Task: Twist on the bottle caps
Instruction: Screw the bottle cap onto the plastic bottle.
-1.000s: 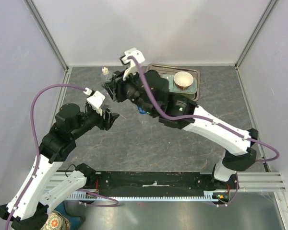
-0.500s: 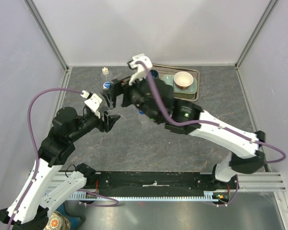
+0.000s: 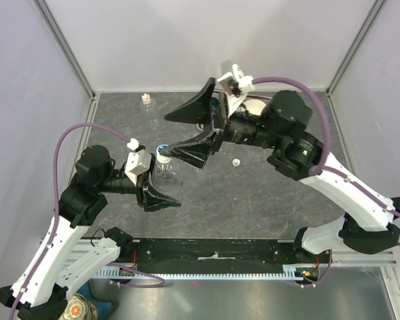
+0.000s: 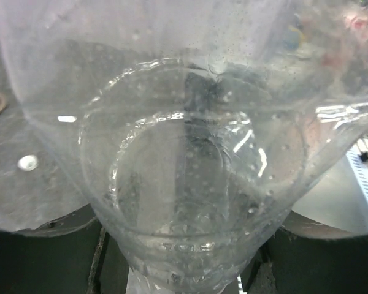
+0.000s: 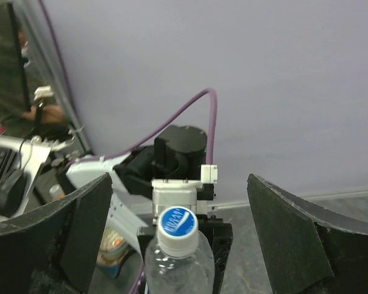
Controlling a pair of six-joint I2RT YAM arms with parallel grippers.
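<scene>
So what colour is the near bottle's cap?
The cap is white with a blue top, clearest in the right wrist view.

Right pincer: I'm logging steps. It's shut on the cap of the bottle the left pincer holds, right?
No: the right wrist view shows the right pincer wide open, clear of the cap of the bottle the left pincer holds.

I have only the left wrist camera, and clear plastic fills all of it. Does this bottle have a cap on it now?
Observer: Yes. The right wrist view shows a white cap with a blue top on the neck of the bottle.
Operator: Does the right gripper hold that cap?
Observer: No. The right gripper is open, with one finger on each side of the cap and neither touching it.
Operator: Is any other cap waiting?
Observer: One loose cap lies on the table, to the right of the bottle.
</scene>
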